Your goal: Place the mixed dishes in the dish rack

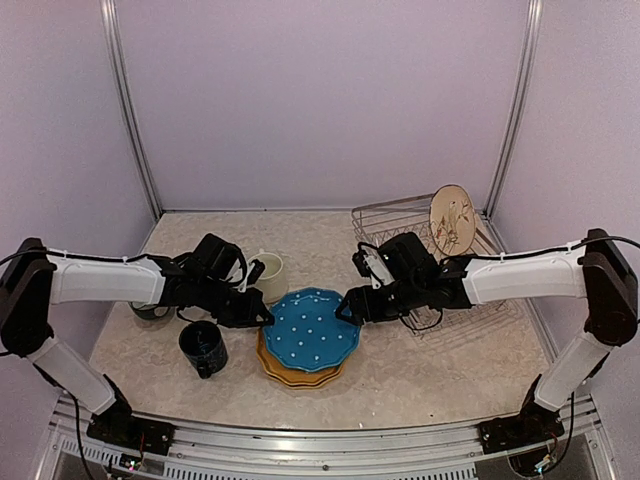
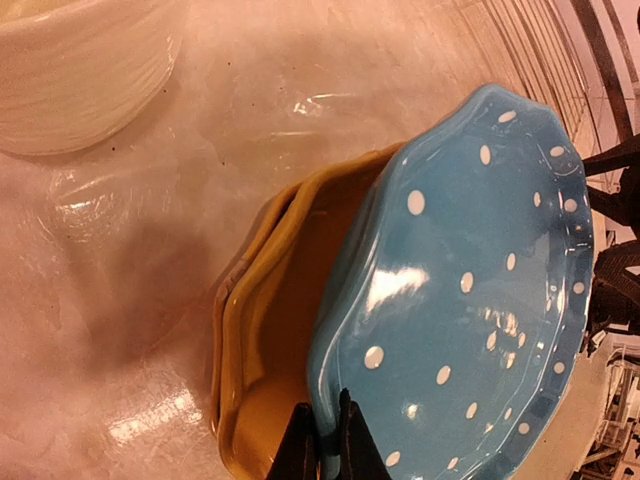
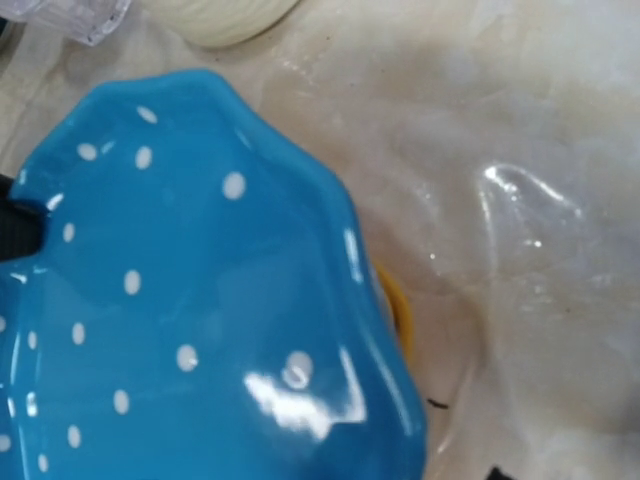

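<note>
A blue scalloped plate with white dots (image 1: 312, 328) is tilted above a stack of yellow plates (image 1: 296, 372). My left gripper (image 1: 264, 318) is shut on its left rim; in the left wrist view the fingertips (image 2: 325, 440) pinch the blue plate's edge (image 2: 460, 300) over the yellow plates (image 2: 270, 330). My right gripper (image 1: 348, 304) is at the plate's right rim. Its fingers are hidden in the right wrist view, where the blue plate (image 3: 190, 320) fills the lower left. A cream plate with a bird (image 1: 452, 220) stands in the silver wire dish rack (image 1: 400, 216).
A cream mug (image 1: 270, 276) stands behind the plates, and a dark blue mug (image 1: 203, 348) stands front left. A grey-teal cup (image 1: 150, 312) is partly under my left arm. A clear glass (image 3: 70, 15) shows at the top left of the right wrist view.
</note>
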You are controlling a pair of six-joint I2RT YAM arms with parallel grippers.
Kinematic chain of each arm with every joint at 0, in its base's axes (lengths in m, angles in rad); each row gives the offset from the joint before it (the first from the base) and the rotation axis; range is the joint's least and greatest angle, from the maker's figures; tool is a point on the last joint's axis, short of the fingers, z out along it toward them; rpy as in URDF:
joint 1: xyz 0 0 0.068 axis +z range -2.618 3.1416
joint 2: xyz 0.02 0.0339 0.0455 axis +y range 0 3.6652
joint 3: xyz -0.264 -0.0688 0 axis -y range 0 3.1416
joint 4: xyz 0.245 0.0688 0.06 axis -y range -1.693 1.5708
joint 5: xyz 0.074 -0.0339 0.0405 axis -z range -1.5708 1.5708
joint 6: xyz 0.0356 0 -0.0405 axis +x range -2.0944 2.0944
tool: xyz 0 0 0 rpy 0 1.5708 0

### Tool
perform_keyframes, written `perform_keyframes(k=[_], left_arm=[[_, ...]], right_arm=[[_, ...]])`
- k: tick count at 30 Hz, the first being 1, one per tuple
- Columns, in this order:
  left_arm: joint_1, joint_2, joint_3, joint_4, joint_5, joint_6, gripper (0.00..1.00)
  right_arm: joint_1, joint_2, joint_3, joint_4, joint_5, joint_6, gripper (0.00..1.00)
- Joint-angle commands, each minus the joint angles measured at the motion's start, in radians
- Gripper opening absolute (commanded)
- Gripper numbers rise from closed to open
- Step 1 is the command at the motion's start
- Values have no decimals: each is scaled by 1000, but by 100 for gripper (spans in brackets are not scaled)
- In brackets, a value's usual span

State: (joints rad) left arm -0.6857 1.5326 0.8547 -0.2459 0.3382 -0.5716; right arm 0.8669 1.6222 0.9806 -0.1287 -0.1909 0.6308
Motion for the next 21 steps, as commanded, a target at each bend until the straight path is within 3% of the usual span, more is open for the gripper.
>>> perform_keyframes(k=[1,6,15,21], left_arm=[[6,-83,-13,179,69,-27,0],[6,-127,-69,267,62,-34,0],[3,-163,-104,329,24,-48,0],[-15,-152,-108,350,-11,-46,0]], right_arm=[[7,15,-12,-1,11,38,68],[-7,15,-43,58,-41,63,65],[-24,35,-95,231,-180,142,50],[-35,39,-134,330,-238,194,32]])
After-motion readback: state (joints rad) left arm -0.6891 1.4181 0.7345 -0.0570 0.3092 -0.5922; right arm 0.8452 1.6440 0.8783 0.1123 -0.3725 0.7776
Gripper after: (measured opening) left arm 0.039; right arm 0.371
